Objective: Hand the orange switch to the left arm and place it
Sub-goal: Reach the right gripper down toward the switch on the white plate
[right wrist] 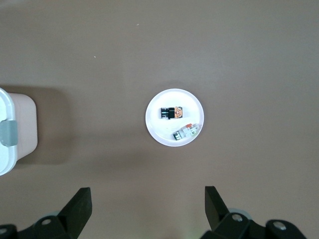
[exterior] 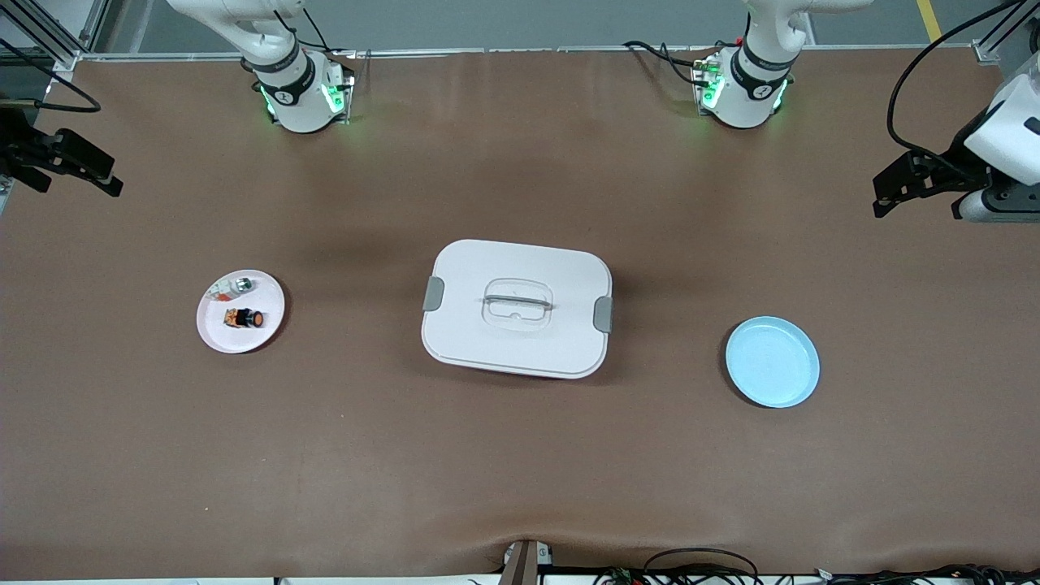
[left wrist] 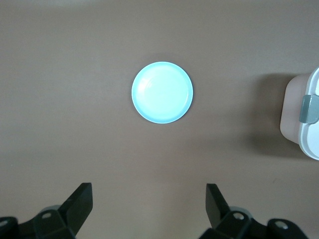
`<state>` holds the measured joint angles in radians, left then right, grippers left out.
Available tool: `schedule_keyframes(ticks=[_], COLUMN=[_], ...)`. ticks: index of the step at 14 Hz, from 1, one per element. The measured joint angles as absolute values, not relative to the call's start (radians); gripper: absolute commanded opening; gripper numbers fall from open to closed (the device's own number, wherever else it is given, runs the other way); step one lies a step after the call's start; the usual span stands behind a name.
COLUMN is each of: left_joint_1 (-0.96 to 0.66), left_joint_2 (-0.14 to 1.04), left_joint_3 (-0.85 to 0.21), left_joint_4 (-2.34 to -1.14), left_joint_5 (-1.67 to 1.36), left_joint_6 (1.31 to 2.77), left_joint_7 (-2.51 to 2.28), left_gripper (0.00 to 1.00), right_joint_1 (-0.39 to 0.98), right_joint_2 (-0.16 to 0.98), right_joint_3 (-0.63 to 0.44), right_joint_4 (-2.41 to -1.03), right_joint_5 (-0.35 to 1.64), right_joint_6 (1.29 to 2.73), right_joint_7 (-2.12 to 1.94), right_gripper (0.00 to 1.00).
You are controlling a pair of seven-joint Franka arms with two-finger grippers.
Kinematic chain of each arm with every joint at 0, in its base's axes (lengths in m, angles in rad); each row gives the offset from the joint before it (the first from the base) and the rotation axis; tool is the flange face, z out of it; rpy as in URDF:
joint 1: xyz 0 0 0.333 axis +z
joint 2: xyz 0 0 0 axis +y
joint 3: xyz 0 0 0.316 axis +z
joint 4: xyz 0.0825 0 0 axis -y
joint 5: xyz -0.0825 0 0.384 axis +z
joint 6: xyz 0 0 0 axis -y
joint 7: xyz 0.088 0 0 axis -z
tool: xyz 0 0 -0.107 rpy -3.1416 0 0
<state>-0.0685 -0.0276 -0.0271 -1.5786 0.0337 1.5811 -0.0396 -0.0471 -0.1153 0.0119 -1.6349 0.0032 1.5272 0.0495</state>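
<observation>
Right gripper (exterior: 61, 162) raised high over the table (exterior: 520, 471) at the right arm's end, jaws spread wide and empty, fingers (right wrist: 77, 206) framing bare tabletop in the right wrist view. Ahead of those open jaws, well clear of them: pink plate (exterior: 213, 331), seen also in the right wrist view (right wrist: 158, 130), carrying the orange switch (exterior: 244, 318) on its side, black body and orange cap, shown too in the right wrist view (right wrist: 172, 113). Just beside it on the same plate, apart from it, a small silver-and-clear part (exterior: 237, 284) with a red bit, farther from the front camera than the switch. At mid-table, between both sets of jaws and well apart from each: the box (exterior: 517, 309), white, lid on, grey latches at its two ends, clear handle recessed in the lid. Toward the left arm's end, a blue plate (exterior: 772, 361), lying ahead of the left gripper (exterior: 914, 183) in the left wrist view (left wrist: 162, 92). Left gripper likewise raised, jaws wide apart, gripping nothing, fingers (left wrist: 79, 204) over bare table.
</observation>
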Motion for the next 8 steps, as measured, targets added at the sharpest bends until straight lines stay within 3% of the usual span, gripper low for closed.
schedule_keyframes(ticks=[8], left_joint_1=[-0.068], left_joint_2=[-0.025], left_joint_3=[-0.027], left_joint_4=[-1.574], left_joint_5=[0.034], left_joint_6=[1.581], left_joint_7=[-0.04], left_gripper=[1.0], right_joint_1=[-0.047], right_joint_2=[-0.106], right_joint_3=[0.012], right_joint_4=[-1.635], right_joint_5=[-0.018], right_joint_6=[1.527], right_joint_7=[0.05], right_gripper=[1.0])
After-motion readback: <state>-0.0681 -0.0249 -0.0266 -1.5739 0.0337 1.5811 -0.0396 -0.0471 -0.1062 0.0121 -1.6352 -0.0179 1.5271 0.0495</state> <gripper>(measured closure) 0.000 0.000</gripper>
